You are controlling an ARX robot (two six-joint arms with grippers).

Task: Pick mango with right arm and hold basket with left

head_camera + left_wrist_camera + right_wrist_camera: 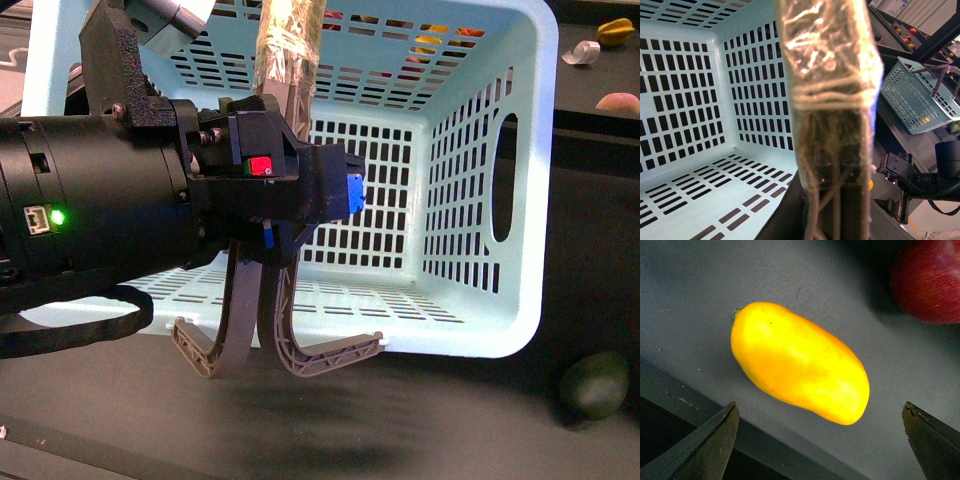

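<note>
Right gripper (820, 405) spread wide, empty. Mango (800, 362) lies on the dark table (685, 285) between its tips, red fruit (930, 285) near. We'd straddle the narrow girth, lower, then close softly. Left gripper (280, 335) sits at the basket (530, 200)'s taped handle (830, 100), closed on it.

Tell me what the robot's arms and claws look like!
The left arm is a fat black cylinder with a glowing green light, a small red square, blue bits and a black cable looping underneath. The right gripper has two dark, pointed fingertips.
</note>
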